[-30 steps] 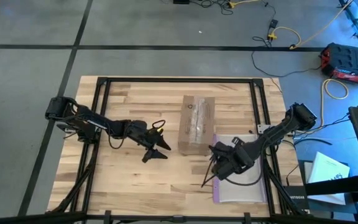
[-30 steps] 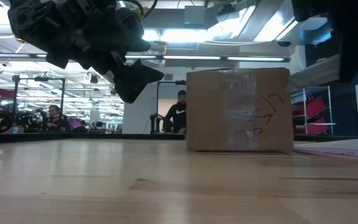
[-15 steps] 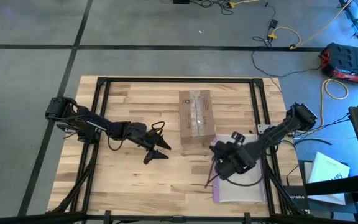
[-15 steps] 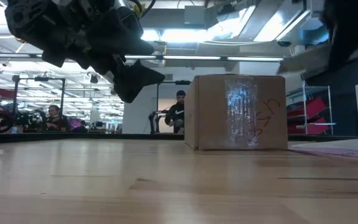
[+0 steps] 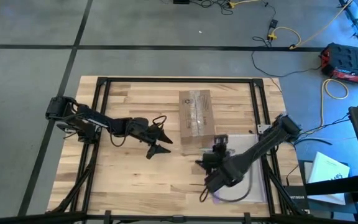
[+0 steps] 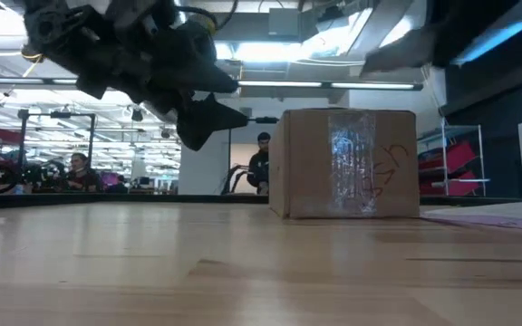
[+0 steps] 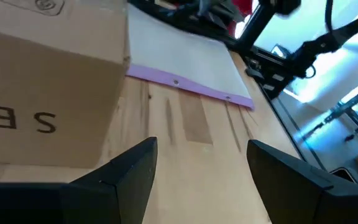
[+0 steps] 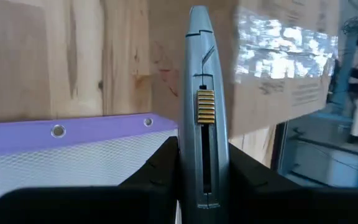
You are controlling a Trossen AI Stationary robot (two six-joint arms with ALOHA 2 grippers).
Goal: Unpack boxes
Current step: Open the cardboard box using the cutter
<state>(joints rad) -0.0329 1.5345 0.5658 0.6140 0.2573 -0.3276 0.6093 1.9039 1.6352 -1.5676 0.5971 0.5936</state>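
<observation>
Sealed box (image 5: 196,121) mid-table, taped top up; right gripper (image 8: 199,186) clamped on grey cutter (image 8: 201,106), just near-right of it.
Left gripper (image 5: 158,144), jaws apart, empty, hovers left. Cardboard judged light, stiff, slides easily; brace side walls, slit tape.

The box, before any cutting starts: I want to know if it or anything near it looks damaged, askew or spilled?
Nothing stands out. The box sits flat and closed, tape intact along its top. The clear bag lies flat beside it. The right hand grips the grey cutter; the left hand hangs open.
</observation>
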